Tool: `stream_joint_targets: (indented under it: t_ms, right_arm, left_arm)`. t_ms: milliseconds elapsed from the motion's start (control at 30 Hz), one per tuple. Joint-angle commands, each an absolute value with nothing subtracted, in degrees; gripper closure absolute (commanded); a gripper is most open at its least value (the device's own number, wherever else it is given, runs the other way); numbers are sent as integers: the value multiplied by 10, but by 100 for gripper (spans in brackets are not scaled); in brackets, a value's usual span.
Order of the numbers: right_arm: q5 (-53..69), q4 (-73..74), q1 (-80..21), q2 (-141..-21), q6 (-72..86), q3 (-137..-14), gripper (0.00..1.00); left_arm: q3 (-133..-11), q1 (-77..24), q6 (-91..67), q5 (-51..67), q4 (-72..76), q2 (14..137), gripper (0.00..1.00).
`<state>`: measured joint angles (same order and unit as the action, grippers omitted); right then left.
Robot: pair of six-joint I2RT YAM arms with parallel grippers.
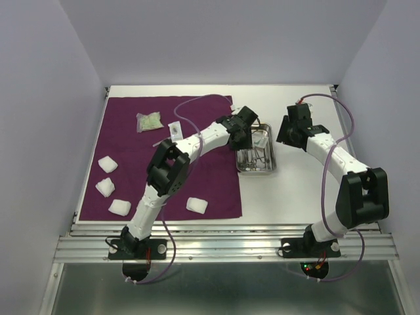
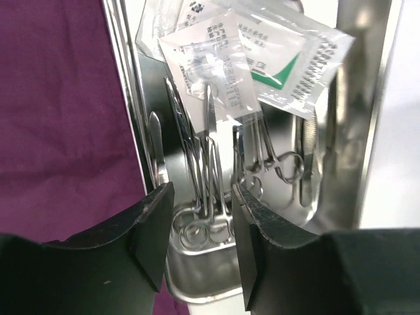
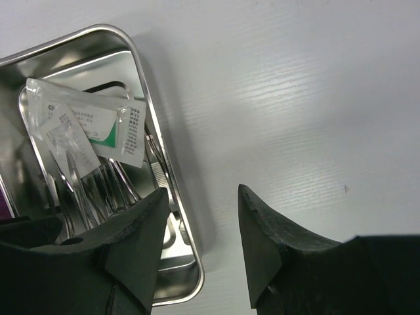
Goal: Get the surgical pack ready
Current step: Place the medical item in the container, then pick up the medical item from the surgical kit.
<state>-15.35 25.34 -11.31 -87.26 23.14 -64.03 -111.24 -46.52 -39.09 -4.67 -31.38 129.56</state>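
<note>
Over tray (image 1: pixel 256 172), left gripper (image 2: pixel 202 197) stood open, empty; packets (image 2: pixel 216 72) lay atop seeming forceps (image 2: pixel 210 164) inside. Right gripper (image 3: pixel 202 197) open beside tray. Loading step; next, probably, fetch gauze (image 1: pixel 107 164) off drape (image 1: pixel 131 180).

Left hand (image 2: pixel 202 200), right hand (image 3: pixel 202 197): jaws apart

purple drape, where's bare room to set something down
Bare: the drape between the packets, gauze pads and left arm; also white table just nearside of the steel tray. Crowded: inside the tray, under the left gripper.
</note>
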Motion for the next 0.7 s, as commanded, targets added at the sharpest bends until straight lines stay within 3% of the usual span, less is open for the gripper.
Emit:
stream_joint_targets:
  t_ms: [0, 200, 367, 567, 667]
  right_arm:
    - [-120, 255, -111, -857, 225, -668, 48]
    - [-97, 233, -184, -861, 234, -686, 48]
    - [-122, 227, -325, -918, 234, -763, 48]
    - [-137, 232, -434, -1047, 216, -892, 48]
    - [-119, 233, -441, -1097, 218, -937, 48]
  left_arm:
    - [-1126, -473, -375, -73, -323, 1172, 49]
    - [-1023, -419, -373, -118, -333, 1032, 51]
    - [-869, -327, -374, -138, -324, 922, 52]
    - [-743, -201, -355, -138, -311, 855, 52]
    - [-717, -170, -345, -138, -300, 861, 52]
